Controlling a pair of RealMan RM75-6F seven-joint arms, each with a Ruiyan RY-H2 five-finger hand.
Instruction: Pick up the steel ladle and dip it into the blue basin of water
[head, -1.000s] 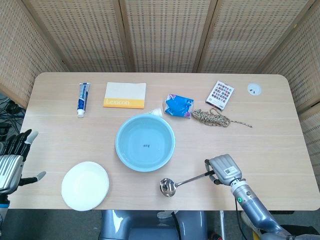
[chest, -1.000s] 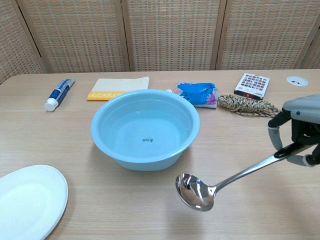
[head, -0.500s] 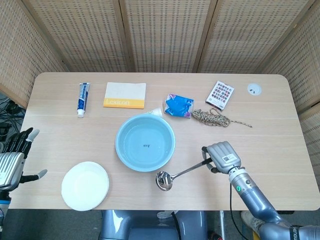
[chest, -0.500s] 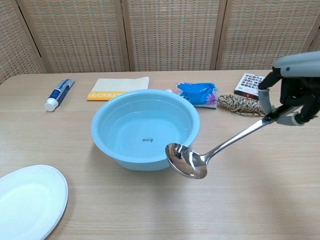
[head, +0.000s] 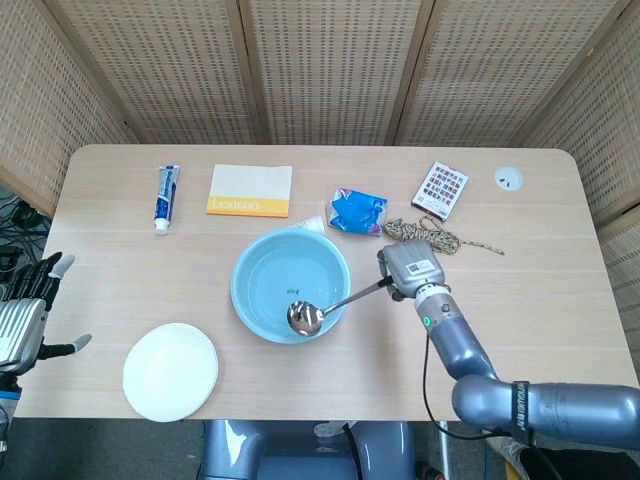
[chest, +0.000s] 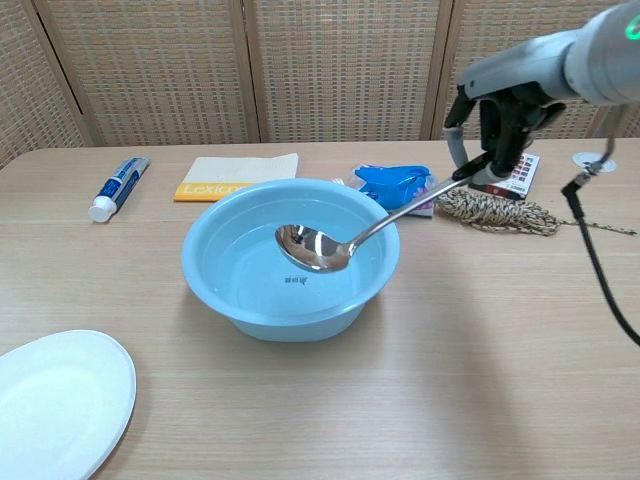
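My right hand (head: 408, 268) (chest: 497, 125) grips the end of the steel ladle's handle. The ladle (head: 306, 318) (chest: 315, 247) slopes down to the left, its shiny bowl hanging over the blue basin (head: 262, 262) (chest: 215, 265), higher than the rim. The basin stands mid-table with water in it. My left hand (head: 25, 320) is open beside the table's left edge, holding nothing; the chest view does not show it.
A white plate (head: 170, 371) (chest: 55, 402) lies front left. Along the back are a toothpaste tube (head: 166, 198) (chest: 118, 187), a yellow-edged notepad (head: 250, 190), a blue packet (head: 357, 211) (chest: 397, 186), a coiled rope (head: 425, 235) (chest: 497, 212) and a card box (head: 440, 189).
My right hand lifted the ladle from the front of the table and swung it back and left. The ladle's bowl went from outside the basin to over the water.
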